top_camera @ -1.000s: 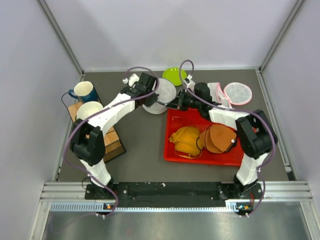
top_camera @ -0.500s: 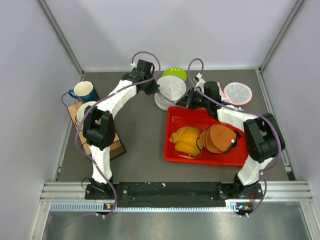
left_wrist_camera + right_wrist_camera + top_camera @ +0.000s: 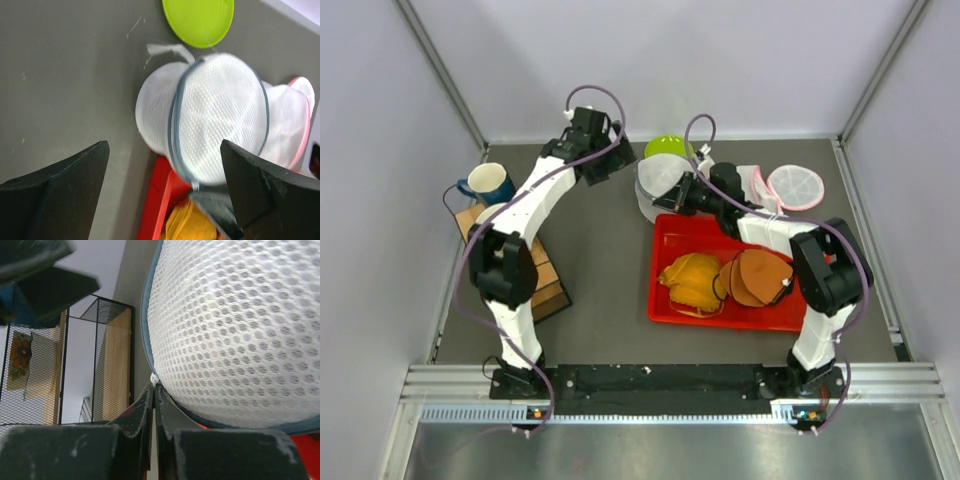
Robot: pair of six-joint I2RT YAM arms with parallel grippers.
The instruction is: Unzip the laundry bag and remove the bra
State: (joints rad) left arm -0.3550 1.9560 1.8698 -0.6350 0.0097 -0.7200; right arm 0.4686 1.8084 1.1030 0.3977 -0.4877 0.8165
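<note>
The white mesh laundry bag [image 3: 658, 180], round with a grey-blue zipper rim, hangs tilted over the far left corner of the red tray [image 3: 665, 300]. My right gripper [image 3: 683, 192] is shut on the bag's small white zipper pull [image 3: 154, 378], its tips [image 3: 154, 387] pressed together under the mesh [image 3: 235, 330]. My left gripper [image 3: 611, 163] stands open to the left of the bag, apart from it. In its wrist view the bag [image 3: 220, 115] lies beyond the spread fingers [image 3: 75, 175]. An orange bra [image 3: 692, 280] and a brown bra [image 3: 756, 277] lie in the tray. What the bag holds is hidden.
A green plate [image 3: 670, 147] lies behind the bag. A pink-rimmed mesh bag [image 3: 795, 187] sits at the back right. At the left stand a blue mug [image 3: 488, 183], a white cup [image 3: 498, 220] and a wooden box [image 3: 542, 285]. Walls enclose the table.
My left gripper has let go of the bag, opened wide and drawn back a little. The bag, still held by my right gripper, has stayed about where it was.
</note>
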